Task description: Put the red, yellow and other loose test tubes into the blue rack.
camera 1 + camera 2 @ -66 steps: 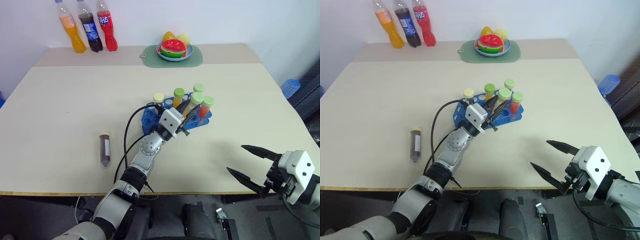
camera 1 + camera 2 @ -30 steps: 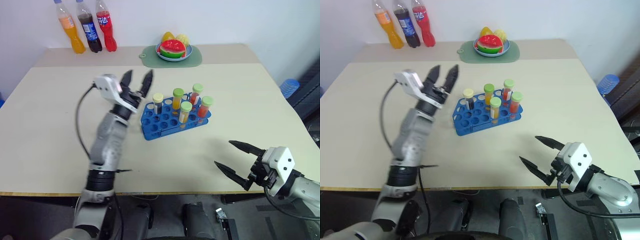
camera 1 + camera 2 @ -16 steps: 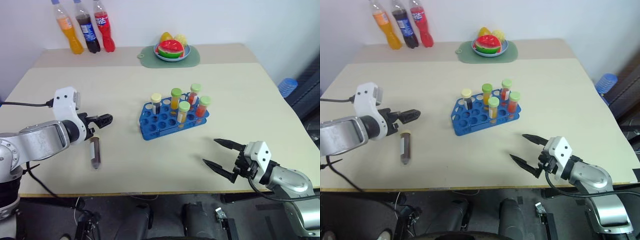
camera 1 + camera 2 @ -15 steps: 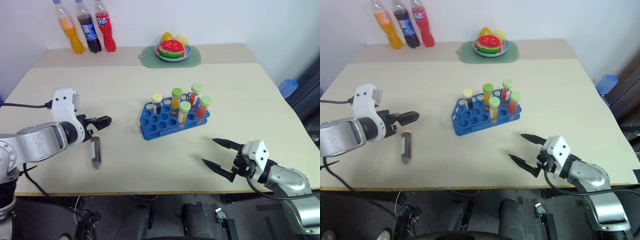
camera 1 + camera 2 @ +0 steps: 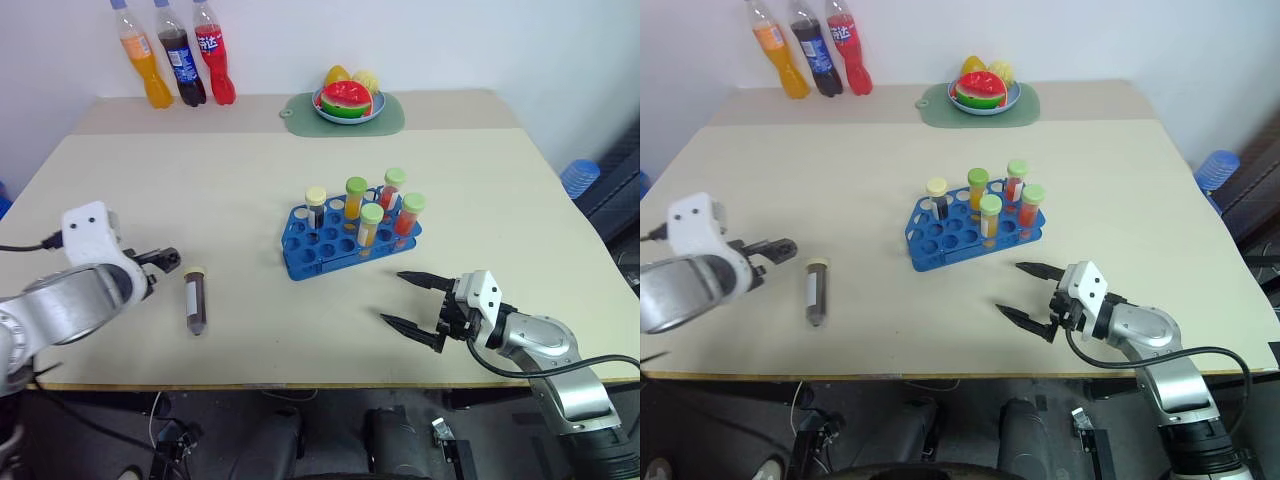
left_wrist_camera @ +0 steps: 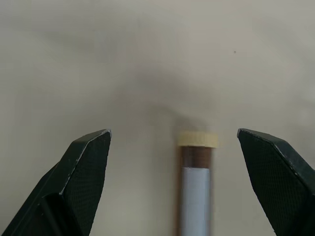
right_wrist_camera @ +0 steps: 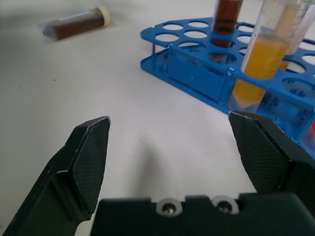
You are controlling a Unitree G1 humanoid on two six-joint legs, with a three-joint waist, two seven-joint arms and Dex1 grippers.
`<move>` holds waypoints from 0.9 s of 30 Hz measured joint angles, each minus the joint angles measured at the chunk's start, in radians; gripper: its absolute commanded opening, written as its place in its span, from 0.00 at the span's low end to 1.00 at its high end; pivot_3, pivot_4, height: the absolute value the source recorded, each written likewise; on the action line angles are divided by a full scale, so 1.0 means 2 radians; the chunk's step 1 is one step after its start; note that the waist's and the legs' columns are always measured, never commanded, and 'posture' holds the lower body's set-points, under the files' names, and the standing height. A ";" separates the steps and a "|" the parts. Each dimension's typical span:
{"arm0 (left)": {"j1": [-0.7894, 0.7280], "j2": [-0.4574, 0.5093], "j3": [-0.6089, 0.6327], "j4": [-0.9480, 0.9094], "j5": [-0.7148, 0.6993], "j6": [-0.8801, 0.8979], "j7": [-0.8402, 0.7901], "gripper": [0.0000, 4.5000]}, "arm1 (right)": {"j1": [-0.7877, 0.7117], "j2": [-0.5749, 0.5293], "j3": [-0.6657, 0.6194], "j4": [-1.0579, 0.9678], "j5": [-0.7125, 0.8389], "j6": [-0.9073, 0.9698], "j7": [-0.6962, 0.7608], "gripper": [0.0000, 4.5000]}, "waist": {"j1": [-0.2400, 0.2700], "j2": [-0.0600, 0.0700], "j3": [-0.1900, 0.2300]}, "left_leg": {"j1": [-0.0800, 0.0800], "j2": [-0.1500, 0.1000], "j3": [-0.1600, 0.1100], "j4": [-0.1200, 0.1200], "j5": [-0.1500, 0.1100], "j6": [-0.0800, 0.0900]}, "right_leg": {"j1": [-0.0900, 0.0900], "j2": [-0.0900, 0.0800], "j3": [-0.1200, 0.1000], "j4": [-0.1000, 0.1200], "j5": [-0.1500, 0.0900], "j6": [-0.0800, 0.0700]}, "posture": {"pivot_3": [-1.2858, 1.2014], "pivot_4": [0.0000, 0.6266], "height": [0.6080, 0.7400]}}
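One loose test tube (image 5: 193,301) lies flat on the table (image 5: 230,190), well to the left of the blue rack (image 5: 352,238). Its long axis runs front to back, with the pale yellow cap at the far end and the rounded tip toward me. It is clear plastic with dark brown liquid inside and a white label band around its middle. Five capped tubes stand upright in the rack: one with a cream cap, four with green caps, filled dark, orange and red. My left gripper (image 5: 166,259) hovers just left of the tube's cap, jaws wide apart and empty. My right gripper (image 5: 405,299) sits near the rack's front, also spread open, holding nothing.
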 measured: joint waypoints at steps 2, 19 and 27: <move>-0.008 -0.033 -0.014 -0.001 -0.001 -0.007 0.042 0.94 | 0.013 -0.014 -0.016 -0.017 0.012 0.004 0.009 0.94 | -0.002 0.000 0.000 | 0.000 0.000 0.000 0.000 0.001 -0.002 | 0.000 0.000 0.000 0.000 0.000 0.000 | 0.52 0.24 1.00; -0.092 -0.102 -0.014 0.119 0.000 0.057 0.114 0.94 | -0.018 -0.018 -0.012 -0.102 0.026 -0.019 0.017 0.94 | -0.002 -0.001 -0.001 | 0.000 0.001 0.001 0.000 0.001 -0.003 | -0.001 0.001 0.000 0.000 0.000 0.000 | 0.52 0.24 1.00; -0.079 -0.113 -0.034 0.137 0.000 0.060 0.114 0.55 | -0.011 -0.018 -0.009 -0.102 0.021 -0.019 0.015 0.94 | -0.003 -0.001 -0.001 | 0.000 0.001 0.001 0.000 0.001 -0.003 | -0.001 0.001 0.000 0.000 0.000 0.000 | 0.52 0.24 1.00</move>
